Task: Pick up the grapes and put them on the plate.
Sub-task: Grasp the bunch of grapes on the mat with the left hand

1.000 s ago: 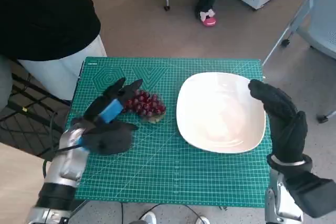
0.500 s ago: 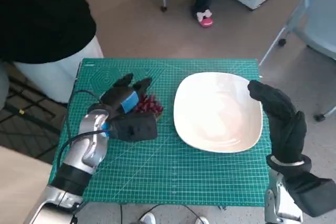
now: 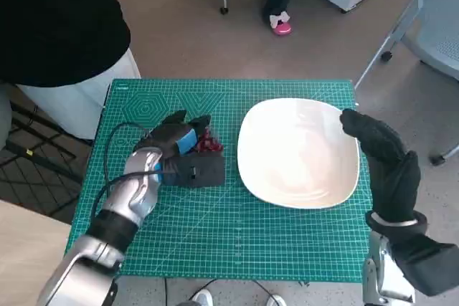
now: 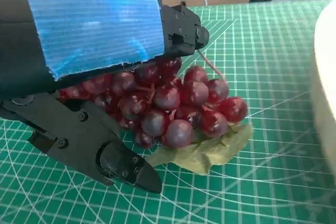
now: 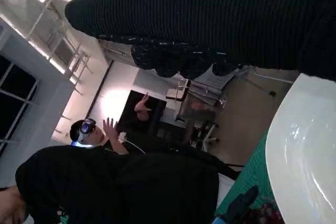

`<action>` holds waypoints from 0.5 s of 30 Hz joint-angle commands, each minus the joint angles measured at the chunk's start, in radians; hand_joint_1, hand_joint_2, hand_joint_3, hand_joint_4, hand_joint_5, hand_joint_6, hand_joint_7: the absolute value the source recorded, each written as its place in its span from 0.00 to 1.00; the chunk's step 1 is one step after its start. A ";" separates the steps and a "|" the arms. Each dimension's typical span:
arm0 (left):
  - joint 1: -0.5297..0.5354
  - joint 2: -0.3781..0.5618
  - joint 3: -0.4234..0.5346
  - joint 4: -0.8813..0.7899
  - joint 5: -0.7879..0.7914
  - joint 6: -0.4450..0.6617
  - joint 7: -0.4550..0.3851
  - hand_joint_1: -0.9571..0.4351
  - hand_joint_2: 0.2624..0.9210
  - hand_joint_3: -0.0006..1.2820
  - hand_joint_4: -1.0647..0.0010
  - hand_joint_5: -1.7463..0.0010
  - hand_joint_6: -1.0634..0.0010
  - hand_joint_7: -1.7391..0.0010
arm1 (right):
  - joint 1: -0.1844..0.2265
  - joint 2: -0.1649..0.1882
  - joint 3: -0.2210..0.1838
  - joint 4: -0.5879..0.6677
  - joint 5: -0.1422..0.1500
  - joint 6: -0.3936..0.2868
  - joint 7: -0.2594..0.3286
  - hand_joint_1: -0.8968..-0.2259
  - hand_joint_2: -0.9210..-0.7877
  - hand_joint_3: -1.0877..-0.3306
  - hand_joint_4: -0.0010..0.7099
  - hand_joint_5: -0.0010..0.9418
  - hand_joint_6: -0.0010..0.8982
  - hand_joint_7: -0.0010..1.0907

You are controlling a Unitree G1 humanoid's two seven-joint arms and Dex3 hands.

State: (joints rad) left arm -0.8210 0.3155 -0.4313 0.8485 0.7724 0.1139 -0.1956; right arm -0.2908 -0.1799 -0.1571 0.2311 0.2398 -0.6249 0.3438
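Your left hand [image 3: 177,150] has moved over the glossy red grapes [image 4: 176,103], fingers spread around them; your gloved right hand [image 3: 380,150] hangs open.

the head view looks steeply down on the green cutting mat [image 3: 237,234], with floor all round it. the left wrist view sits low and very close behind the left hand [image 4: 92,35], facing the grapes [image 4: 173,106] along the mat. the right wrist view, turned on its side, looks past the glove [image 5: 220,19] at a person [image 5: 121,187]. all three catch the white plate [image 3: 297,152].
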 commanded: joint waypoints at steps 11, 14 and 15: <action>-0.122 -0.058 -0.049 0.292 -0.023 -0.026 0.067 0.53 0.69 0.00 1.00 1.00 0.84 0.99 | 0.029 -0.007 -0.004 -0.003 0.002 0.018 0.000 0.43 0.00 0.30 0.57 0.00 0.19 0.23; -0.129 -0.063 -0.047 0.319 -0.034 -0.029 0.072 0.53 0.69 0.01 1.00 1.00 0.83 0.99 | 0.028 -0.008 -0.005 -0.001 0.000 0.018 0.000 0.42 0.00 0.30 0.57 0.00 0.19 0.23; -0.131 -0.064 -0.047 0.327 -0.039 -0.031 0.073 0.54 0.70 0.01 1.00 1.00 0.82 0.99 | 0.028 -0.008 -0.005 0.000 0.000 0.018 -0.001 0.42 0.00 0.30 0.57 0.00 0.19 0.23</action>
State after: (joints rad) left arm -0.9631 0.2627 -0.4699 1.1300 0.7443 0.0836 -0.1278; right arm -0.2878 -0.1838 -0.1577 0.2237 0.2395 -0.6213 0.3436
